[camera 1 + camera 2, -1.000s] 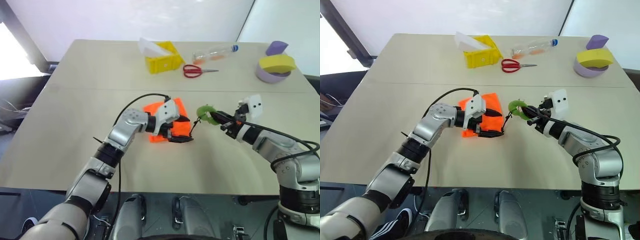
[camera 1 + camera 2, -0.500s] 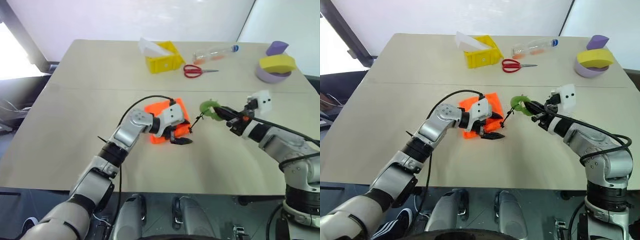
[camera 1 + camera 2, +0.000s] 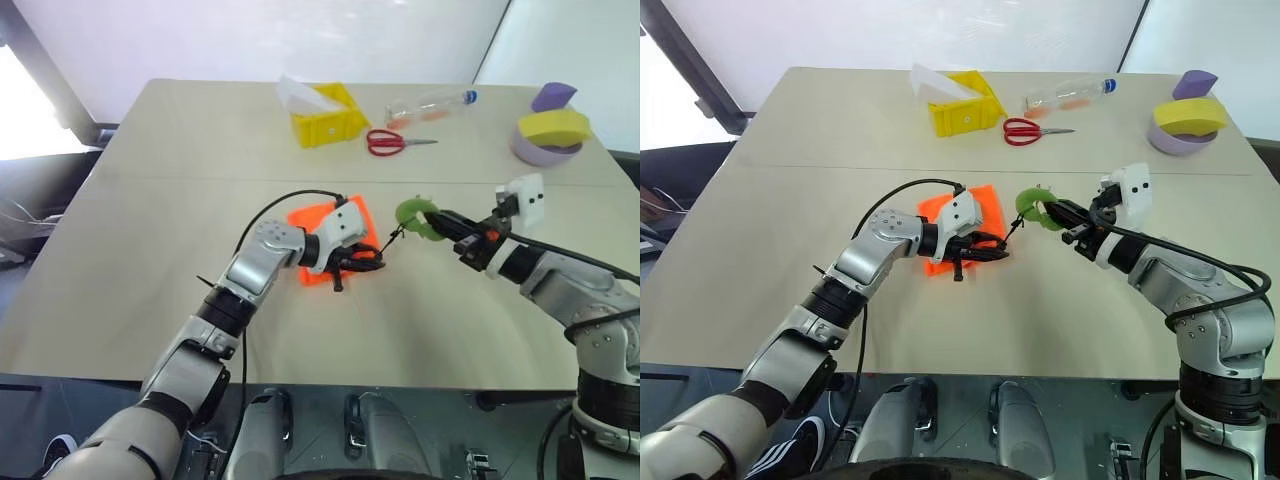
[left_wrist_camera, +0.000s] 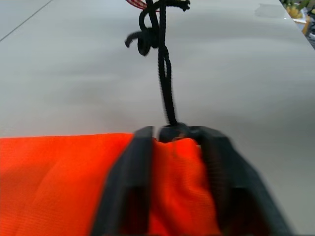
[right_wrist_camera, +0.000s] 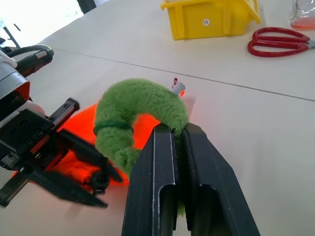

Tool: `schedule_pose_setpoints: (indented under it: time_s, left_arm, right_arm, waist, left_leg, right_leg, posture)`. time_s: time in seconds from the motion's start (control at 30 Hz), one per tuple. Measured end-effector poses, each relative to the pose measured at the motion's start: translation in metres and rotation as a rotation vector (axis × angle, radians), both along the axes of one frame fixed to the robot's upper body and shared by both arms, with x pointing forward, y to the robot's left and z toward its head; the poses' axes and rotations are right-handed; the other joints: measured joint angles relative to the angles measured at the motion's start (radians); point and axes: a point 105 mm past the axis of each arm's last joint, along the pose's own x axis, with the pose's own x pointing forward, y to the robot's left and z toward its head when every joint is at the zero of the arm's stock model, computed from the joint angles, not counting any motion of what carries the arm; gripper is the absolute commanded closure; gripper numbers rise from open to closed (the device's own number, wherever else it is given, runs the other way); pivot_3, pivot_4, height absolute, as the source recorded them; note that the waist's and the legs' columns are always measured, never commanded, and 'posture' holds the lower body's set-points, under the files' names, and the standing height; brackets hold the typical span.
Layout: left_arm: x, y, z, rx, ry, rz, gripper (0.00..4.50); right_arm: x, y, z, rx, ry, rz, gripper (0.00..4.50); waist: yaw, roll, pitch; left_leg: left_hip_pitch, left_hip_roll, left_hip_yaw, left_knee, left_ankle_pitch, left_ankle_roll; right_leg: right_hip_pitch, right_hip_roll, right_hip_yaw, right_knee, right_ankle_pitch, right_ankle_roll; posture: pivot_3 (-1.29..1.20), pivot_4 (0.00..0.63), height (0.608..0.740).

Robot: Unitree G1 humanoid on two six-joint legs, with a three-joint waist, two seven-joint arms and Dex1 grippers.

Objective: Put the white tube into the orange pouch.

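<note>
The left pincer (image 4: pixel 170 162) is closing on a fold of the orange pouch (image 3: pixel 322 245) right at its mouth, where the black cord (image 4: pixel 165 73) leaves the fabric, with the mouth raised above the table (image 3: pixel 150 200). Just across from it the right pincer (image 5: pixel 177 162) is closed on the green ring (image 5: pixel 142 110) at the cord's far end, lifted above the table; judging by this opposed hold, the two are set to draw the cord and work the mouth. The white tube cannot be made out anywhere on the table; it may already sit inside the pouch, though that is hidden. Well beyond both pincers stand a yellow bin (image 5: pixel 211 17), bearing a small round sticker reading 15, red scissors (image 5: pixel 280 42) and a clear bottle (image 3: pixel 430 105).
</note>
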Motion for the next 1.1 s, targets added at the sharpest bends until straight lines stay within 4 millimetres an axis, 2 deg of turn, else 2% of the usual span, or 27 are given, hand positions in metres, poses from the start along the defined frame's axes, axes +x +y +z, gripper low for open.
schedule_pose_setpoints:
  time_s: [0.4,0.47,0.6,0.7,0.8,0.93,1.1]
  left_arm:
    - [-0.001,0.008,0.002,-0.031,0.013,0.003,4.32]
    - [-0.004,0.016,-0.003,-0.005,-0.016,-0.017,4.32]
    - [-0.009,0.029,-0.010,0.068,-0.098,-0.053,4.32]
    - [-0.012,0.035,-0.010,0.117,-0.159,-0.082,4.32]
    - [-0.015,0.037,-0.010,0.138,-0.200,-0.103,4.32]
    - [-0.020,0.052,-0.009,0.192,-0.275,-0.140,4.32]
    - [-0.022,0.062,-0.007,0.221,-0.325,-0.159,4.32]
  right_arm:
    - [0.004,-0.002,-0.001,-0.024,-0.009,-0.027,4.50]
    - [0.012,-0.013,0.002,-0.024,-0.025,-0.092,4.50]
    - [0.031,-0.049,0.011,0.013,-0.053,-0.297,4.50]
    - [0.038,-0.068,0.007,0.008,-0.041,-0.401,4.50]
    - [0.042,-0.076,0.000,0.004,-0.027,-0.449,4.50]
    - [0.048,-0.092,-0.011,0.006,0.015,-0.536,4.50]
    - [0.051,-0.098,-0.021,0.008,0.056,-0.556,4.50]
  waist:
    - [-0.002,0.000,0.000]
    - [-0.003,0.000,0.000]
    - [0.001,0.000,0.000]
    - [0.001,0.000,0.000]
    - [-0.001,0.000,0.000]
    - [-0.003,0.000,0.000]
    - [-0.002,0.000,0.000]
  left_leg:
    - [0.000,0.000,0.000,0.000,0.000,0.000]
    - [0.001,0.000,0.000,0.000,0.000,0.000]
    - [0.000,0.000,0.000,0.000,0.000,0.000]
    - [0.000,0.000,0.001,0.000,0.000,0.000]
    - [0.000,0.000,0.002,0.000,0.000,0.000]
    - [0.001,0.001,0.001,-0.001,0.000,0.000]
    - [0.001,0.001,0.002,0.000,0.000,0.000]
  right_leg:
    - [0.000,0.000,0.000,0.000,0.000,0.000]
    - [0.000,0.000,0.000,0.001,0.000,0.000]
    - [0.000,0.000,0.000,0.001,0.000,-0.001]
    - [0.000,-0.001,0.000,0.001,0.000,-0.001]
    - [0.000,-0.001,0.000,0.001,0.000,0.000]
    - [-0.001,0.000,0.001,0.002,0.000,0.000]
    - [-0.001,0.000,0.001,0.002,0.000,0.000]
  posture:
    - [0.00,0.150,0.740]
    - [0.00,0.150,0.740]
    - [0.00,0.150,0.740]
    - [0.00,0.150,0.740]
    - [0.00,0.150,0.740]
    - [0.00,0.150,0.740]
    - [0.00,0.150,0.740]
